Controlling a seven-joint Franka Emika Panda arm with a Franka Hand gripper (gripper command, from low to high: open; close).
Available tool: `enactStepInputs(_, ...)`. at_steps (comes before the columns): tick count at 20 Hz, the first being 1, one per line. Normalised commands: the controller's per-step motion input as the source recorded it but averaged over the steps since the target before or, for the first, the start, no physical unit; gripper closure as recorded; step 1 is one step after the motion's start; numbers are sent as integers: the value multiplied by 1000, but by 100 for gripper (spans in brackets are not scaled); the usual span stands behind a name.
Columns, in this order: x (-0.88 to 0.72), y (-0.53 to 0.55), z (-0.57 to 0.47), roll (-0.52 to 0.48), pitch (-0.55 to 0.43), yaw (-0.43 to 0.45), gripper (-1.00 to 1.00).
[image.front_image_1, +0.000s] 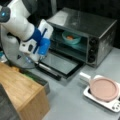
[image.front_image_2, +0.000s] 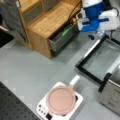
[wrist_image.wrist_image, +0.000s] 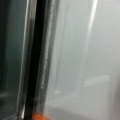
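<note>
Toaster oven (image.front_image_1: 82, 32) at upper right of a front view, door (image.front_image_1: 60, 63) folded down flat before it, bowl (image.front_image_1: 71, 37) inside on the rack. Gripper (image.front_image_1: 37, 60) at the door's left edge. Wooden cabinet (image.front_image_1: 22, 92) at lower left. Pan (image.front_image_1: 103, 88) on a small cooker (image.front_image_1: 87, 93) at lower right.

1. The toaster oven (image.front_image_1: 100, 27) is a dark metal box with a scuffed, shiny top and three black knobs down its front panel, towards a front view's right.
2. Its glass door (image.front_image_1: 58, 63) is swung fully down and lies flat, black-framed, with a silver handle (image.front_image_2: 93, 48) along its outer edge.
3. Inside the open cavity sits a teal bowl (image.front_image_1: 71, 37) holding something orange.
</note>
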Motion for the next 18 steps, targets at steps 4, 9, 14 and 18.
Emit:
enactStepInputs(4, 30, 124, -11, -7, -14, 154, -100)
enactStepInputs(9, 65, 164, -20, -13, -10, 116, -100)
enactStepInputs(14, 162, 157, 26, 6, 33, 93, -100)
enactStepInputs(18, 284, 227, 2, -23, 54, 53, -100)
